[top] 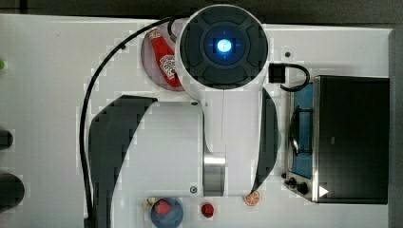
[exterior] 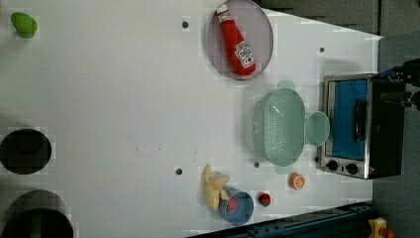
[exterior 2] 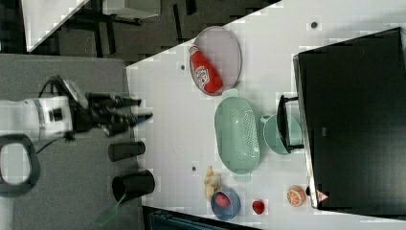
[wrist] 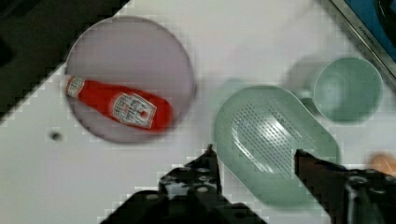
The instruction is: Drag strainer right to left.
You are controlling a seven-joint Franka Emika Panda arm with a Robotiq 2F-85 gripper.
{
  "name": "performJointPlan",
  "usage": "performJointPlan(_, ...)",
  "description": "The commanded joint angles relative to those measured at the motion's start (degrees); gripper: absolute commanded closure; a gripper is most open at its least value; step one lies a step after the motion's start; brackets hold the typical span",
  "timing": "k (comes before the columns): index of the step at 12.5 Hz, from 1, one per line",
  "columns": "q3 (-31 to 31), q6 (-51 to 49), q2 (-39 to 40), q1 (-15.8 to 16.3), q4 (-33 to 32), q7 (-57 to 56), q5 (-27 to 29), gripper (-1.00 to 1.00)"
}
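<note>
While the gripper [wrist: 254,156] hangs released above the table [exterior: 124,99], the strainer [wrist: 275,144] lies under it.
Its parted fingers [wrist: 208,163] grasp nothing; beside the strainer, beyond the fingertips, are a mug [wrist: 348,88] and a plate [wrist: 130,46] bearing a ketchup bottle [wrist: 119,105].

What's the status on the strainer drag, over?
Hand open, high above the table, holding nothing. Strainer untouched, mug against its far side by the toaster oven. Plate with ketchup bottle beside it.
</note>
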Motion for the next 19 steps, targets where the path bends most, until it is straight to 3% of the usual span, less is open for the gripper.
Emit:
performJointPlan(1, -2.89, -14.98, -31.63, -1.41, -17.12, 6.77, -1.94, -0.6)
performJointPlan(3, -2.86, -14.84, -31.57, -1.39, -17.76, 6.78, -1.92, -0.99)
performJointPlan(9, -2.39, -4.81, -26.1, -1.33, -28.78, 12.29, -1.89, -1.0)
performJointPlan(14, -0.66, 16.56, -15.61, -1.2, -39.76, 27.97, -1.88, -1.0)
performJointPlan(19, 1.04, 34.6, 0.69, -1.17, -39.34, 35.48, -1.88, -1.0)
